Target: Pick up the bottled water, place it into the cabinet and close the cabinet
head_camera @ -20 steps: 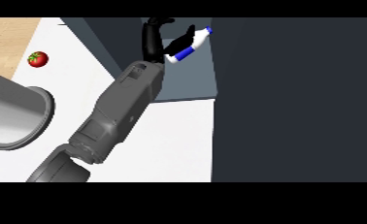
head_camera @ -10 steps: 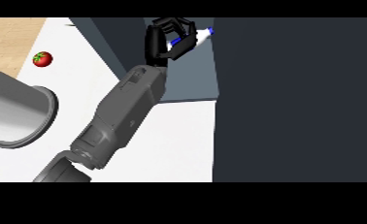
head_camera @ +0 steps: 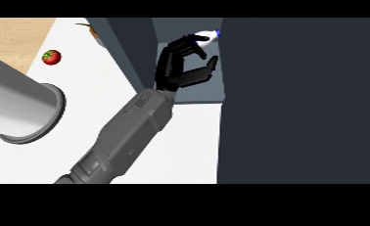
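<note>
Only one arm is in the view. It is the left one, and its grey forearm point(head_camera: 130, 132) comes in from the lower edge and goes diagonally up to the right over the white surface point(head_camera: 184, 146). The black left hand point(head_camera: 173, 71) is inside the opening of the cabinet point(head_camera: 196, 96), above its blue-grey floor.

The fingers point(head_camera: 189, 44) are curved forward, like the letter C, and the thumb point(head_camera: 207, 70) stands apart from them on the right. A gap is open between fingers and thumb, and through it the cabinet floor shows. Nothing sits in this gap, so the hand has hold of nothing that I can see.

The bottled water point(head_camera: 208, 36) is in the cabinet, at the far end of the opening, just beside the fingertips. Only a small white part of it shows, with a bit of the blue label at its right end. If the fingertips touch it or not, I cannot tell, and I also cannot tell if it stands or lies.

On the right a large dark panel point(head_camera: 292, 98) covers the view from top to bottom, and it meets the right edge of the opening. Left of the opening is the grey cabinet wall point(head_camera: 124, 44).

Further left, a small red tomato point(head_camera: 51, 56) lies on the surface, well apart from the hand. Below it, a big grey round pot point(head_camera: 33, 115) is cut off by the left edge. An orange thing point(head_camera: 92, 30) shows partly behind the top of the cabinet wall. The corner at top left is light wood point(head_camera: 22, 36).
</note>
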